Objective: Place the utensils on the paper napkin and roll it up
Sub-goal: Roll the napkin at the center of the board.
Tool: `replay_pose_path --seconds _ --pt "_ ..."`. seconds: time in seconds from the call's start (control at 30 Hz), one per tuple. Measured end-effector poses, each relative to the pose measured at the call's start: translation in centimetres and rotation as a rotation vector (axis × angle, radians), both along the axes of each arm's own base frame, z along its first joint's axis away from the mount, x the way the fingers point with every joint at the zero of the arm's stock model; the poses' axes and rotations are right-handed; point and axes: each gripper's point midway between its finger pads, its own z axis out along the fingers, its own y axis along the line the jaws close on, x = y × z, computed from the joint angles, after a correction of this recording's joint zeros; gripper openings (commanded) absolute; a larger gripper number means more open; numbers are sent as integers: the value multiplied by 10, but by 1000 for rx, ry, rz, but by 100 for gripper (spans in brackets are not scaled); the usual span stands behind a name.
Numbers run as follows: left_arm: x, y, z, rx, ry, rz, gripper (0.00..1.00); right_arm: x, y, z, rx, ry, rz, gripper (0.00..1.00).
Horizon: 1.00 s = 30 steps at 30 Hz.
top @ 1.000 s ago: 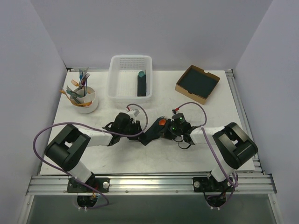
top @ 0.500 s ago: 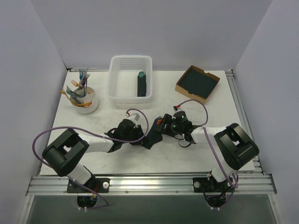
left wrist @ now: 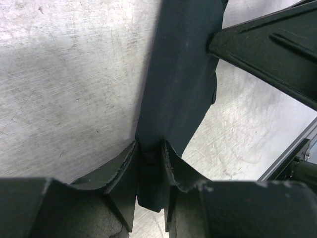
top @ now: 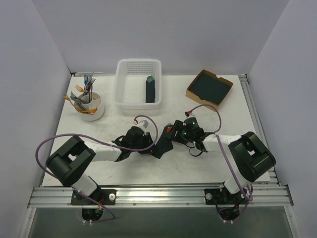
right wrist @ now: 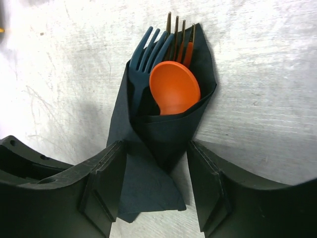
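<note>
The paper napkin (top: 162, 145) lies rolled into a narrow dark bundle on the table between my two grippers. In the right wrist view its open end (right wrist: 168, 134) shows the utensils: an orange spoon (right wrist: 174, 88), orange fork tines (right wrist: 181, 34) and a dark blue fork (right wrist: 146, 54). My right gripper (right wrist: 156, 148) stands open astride that end, with a gap on the right side only. My left gripper (left wrist: 150, 146) is shut on the napkin's (left wrist: 178, 89) other end, which is pinched between both fingers. From above, the left gripper (top: 151, 146) and the right gripper (top: 173, 135) nearly meet.
A white basket (top: 126, 94) at the back holds another dark roll with a teal tip (top: 150, 89). A cardboard box (top: 190, 92) of dark sheets sits back right. A white cup (top: 94, 113) with several coloured utensils stands back left.
My right gripper has opened and let go of the roll's utensil end. The left gripper has shifted slightly toward me, still holding the napkin.
</note>
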Motion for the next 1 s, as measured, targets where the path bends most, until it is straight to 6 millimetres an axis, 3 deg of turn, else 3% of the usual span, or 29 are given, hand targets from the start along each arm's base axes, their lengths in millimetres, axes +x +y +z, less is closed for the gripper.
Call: replay_pose_path --seconds 0.33,0.53,1.0 --pt "0 -5 0 -19 17 1 31 0 -7 -5 -42 6 -26 41" --pt "0 -9 -1 -39 29 0 31 4 0 -6 -47 2 -18 39" --pt "1 -11 -1 -50 30 -6 36 5 -4 -13 -99 13 -45 10"
